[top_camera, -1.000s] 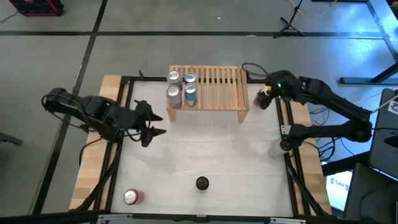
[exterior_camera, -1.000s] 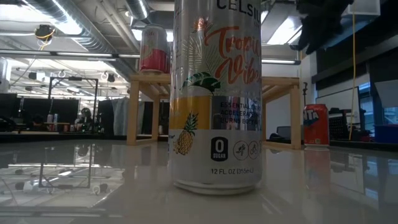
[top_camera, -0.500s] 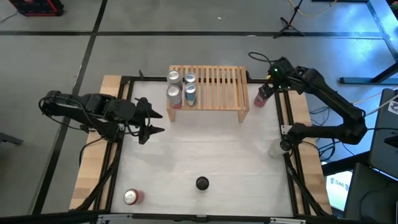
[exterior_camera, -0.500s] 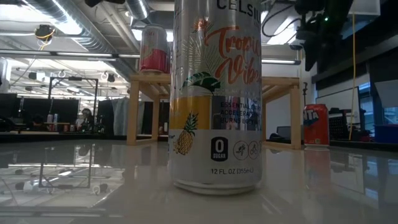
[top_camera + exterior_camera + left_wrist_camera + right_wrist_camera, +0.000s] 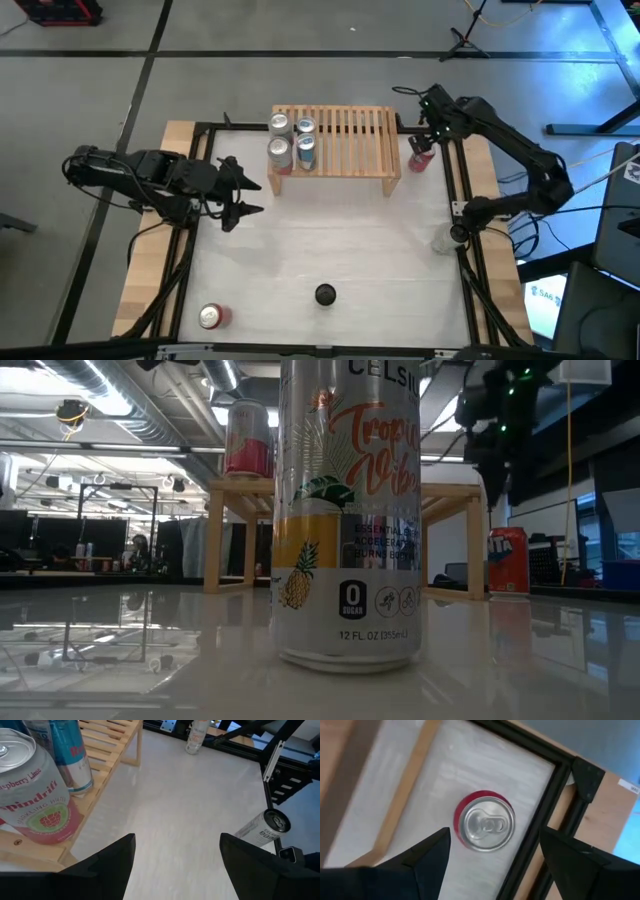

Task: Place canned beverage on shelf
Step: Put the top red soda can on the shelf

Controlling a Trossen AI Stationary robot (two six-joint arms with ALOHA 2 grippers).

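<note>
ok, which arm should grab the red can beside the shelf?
Right. Its gripper hangs over the red can by the shelf, jaws open, can centred in its wrist view. The left gripper waits across the table.

Light falls evenly and brightly from overhead; ceiling strip lights (image 5: pixel 100 400) glow in the low view and mirror in the glossy tabletop (image 5: pixel 150 650), which carries soft reflections; the close can (image 5: pixel 350 510) shows glints on its metal band; shadows under the shelf (image 5: pixel 340 130) are faint; the right wrist view is slightly soft, its dark fingers (image 5: pixel 415 865) blurred.
</note>
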